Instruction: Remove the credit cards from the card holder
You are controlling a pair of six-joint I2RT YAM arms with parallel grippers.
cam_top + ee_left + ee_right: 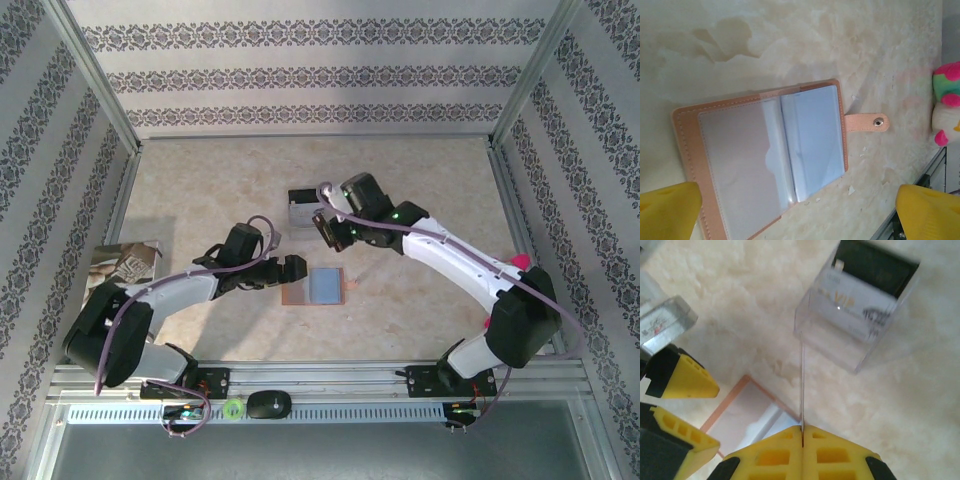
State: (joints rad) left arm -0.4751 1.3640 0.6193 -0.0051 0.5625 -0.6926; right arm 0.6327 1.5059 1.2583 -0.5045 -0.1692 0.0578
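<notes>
The card holder (765, 160) lies open and flat on the table, tan leather with clear sleeves and a snap strap (867, 122). It also shows in the top view as the card holder (322, 286). My left gripper (797, 215) hangs open above its far left corner, one yellow fingertip (667, 212) on each side, holding nothing. My right gripper (802, 432) is shut on a thin credit card (802, 385) seen edge-on, lifted above the table between the card holder (747, 415) and a clear plastic case (855, 315).
The clear case (303, 208) holds other cards and stands behind the card holder. A pink and green plush toy (947, 105) sits at the right by the rail. A booklet (122, 265) lies at the left edge. Metal frame posts and patterned walls enclose the table.
</notes>
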